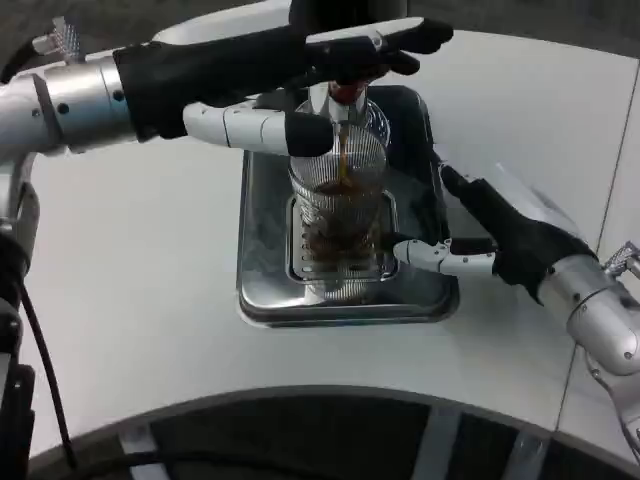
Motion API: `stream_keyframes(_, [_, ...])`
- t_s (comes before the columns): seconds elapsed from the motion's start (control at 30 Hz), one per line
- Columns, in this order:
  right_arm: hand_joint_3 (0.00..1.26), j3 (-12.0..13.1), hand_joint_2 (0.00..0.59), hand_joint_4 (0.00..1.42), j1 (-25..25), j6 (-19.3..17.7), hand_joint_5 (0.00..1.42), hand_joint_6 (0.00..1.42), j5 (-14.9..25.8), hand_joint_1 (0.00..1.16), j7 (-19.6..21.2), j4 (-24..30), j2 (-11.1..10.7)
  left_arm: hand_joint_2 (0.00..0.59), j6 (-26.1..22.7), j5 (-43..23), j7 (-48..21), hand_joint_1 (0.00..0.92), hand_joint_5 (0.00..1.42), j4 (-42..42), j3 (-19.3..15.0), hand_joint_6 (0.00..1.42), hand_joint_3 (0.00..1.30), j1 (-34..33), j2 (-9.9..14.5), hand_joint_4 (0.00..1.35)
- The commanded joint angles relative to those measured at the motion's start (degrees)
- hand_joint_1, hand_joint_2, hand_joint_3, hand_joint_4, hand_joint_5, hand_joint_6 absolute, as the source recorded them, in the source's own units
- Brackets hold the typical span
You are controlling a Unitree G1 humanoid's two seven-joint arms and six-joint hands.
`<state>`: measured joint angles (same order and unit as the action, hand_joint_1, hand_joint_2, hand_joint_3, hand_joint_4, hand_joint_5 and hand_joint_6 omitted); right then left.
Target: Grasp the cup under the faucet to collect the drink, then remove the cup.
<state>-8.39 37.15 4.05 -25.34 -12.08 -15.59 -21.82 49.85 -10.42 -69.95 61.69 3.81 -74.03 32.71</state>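
Head view: a ribbed clear cup (340, 225) stands on the slotted grate of a shiny metal tray (262, 290) on the white table (140, 300), directly under the faucet (340, 95). A dark stream runs from the spout into the cup, and brown drink sits in its lower part, so filling looks to be under way; placing the cup straight below the spout keeps the pour inside the rim and any drips on the tray.

The left hand (300, 75) reaches in from the left and lies up at the faucet, its dark fingers stretched across the top of the tap and a white finger extended beside the cup's rim. Judging by the flow, it is pressing the tap to keep the drink running; I cannot tell how firmly the fingers close there.

The right hand (490, 235) sits at the tray's right edge, fingers apart and holding nothing, one white finger (435, 255) pointing toward the cup's base and close to it. It seems poised to grasp the cup once filling ends.
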Motion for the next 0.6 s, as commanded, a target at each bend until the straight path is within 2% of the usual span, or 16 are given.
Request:
stream_keyframes(0.03, [0.0,-0.7,0.203,0.0,1.3,-0.2,0.0,0.0,1.1,0.51,-1.8,-1.1,-0.3,0.053,-0.8,5.0,-1.6,0.0,0.06,1.5,2.5,0.04,0.04,3.3,0.7,0.0])
stream_keyframes(0.27, [0.0,-1.0,0.201,0.0,2.9,0.0,0.0,0.0,1.9,0.49,-3.2,-2.6,-0.5,0.053,-0.8,5.0,-1.1,0.0,0.06,1.6,2.9,0.04,0.04,3.2,0.8,0.0])
stream_keyframes(0.6, [0.0,-1.2,0.197,0.0,5.0,-1.6,0.0,0.0,2.5,0.48,-2.7,-6.0,-0.7,0.053,-1.0,4.6,-1.0,0.0,0.06,1.7,2.7,0.04,0.04,3.1,0.7,0.0])
